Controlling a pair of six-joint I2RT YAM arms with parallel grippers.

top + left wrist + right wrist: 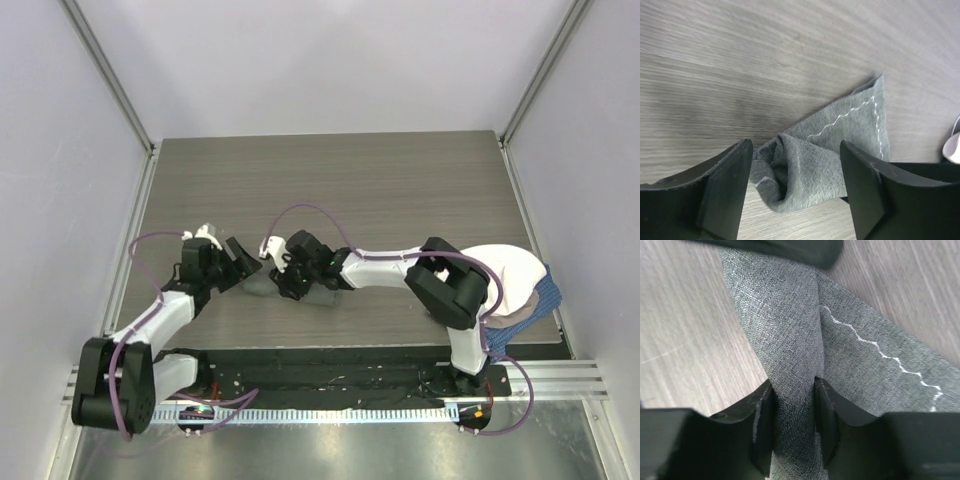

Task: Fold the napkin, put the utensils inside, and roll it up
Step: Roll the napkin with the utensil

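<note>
Where the napkin (328, 298) lies, near the front edge of the table (400, 180) between the two arms, you see a grey-green cloth gathered into a loose, creased bundle. The weave is fine and matte. A pale wavy stitch line and a straight dashed one run close to its hem.

Note the limits of each view:
- In the top view the right gripper (792, 412) and its wrist cover the middle of the bundle. Only a grey patch shows at either side.
- In the left wrist view part of the cloth is hidden behind a gripper finger.
- In the right wrist view a black part (785, 247) crosses the cloth at the upper edge. It is most likely a jaw of the left gripper.
- You cannot tell what, if anything, lies inside the folds.

In the top view the bundle's long axis runs left to right, roughly along the table's front edge. One hemmed corner points away from the left gripper (797, 167).

Check the jaws. The left gripper's stand wide apart with the bunched end of the cloth between them. The right gripper's fingers (762, 425) are pressed together on a raised ridge of the napkin — cloth fills the gap. A cream-white cloth (505, 270) and a blue checked cloth (535, 308) lie well apart, at the table's right edge.
</note>
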